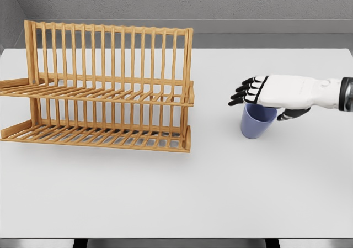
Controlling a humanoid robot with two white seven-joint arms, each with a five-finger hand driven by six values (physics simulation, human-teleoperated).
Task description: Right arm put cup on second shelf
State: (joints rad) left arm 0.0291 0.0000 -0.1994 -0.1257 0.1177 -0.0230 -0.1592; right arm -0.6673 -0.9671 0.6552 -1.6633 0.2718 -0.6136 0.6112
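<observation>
Blue cup [257, 124] under right hand [278, 91], wooden rack [105, 88] apart

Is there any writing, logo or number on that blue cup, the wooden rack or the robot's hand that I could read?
None: no word, label, brand, number or sign shows anywhere in this view.
Blue plastic cup: plain, no print.
Two-tier wooden slatted dish rack: bare wood, no marking.
White right hand with black fingertips: no lettering visible.
White table: blank.
</observation>
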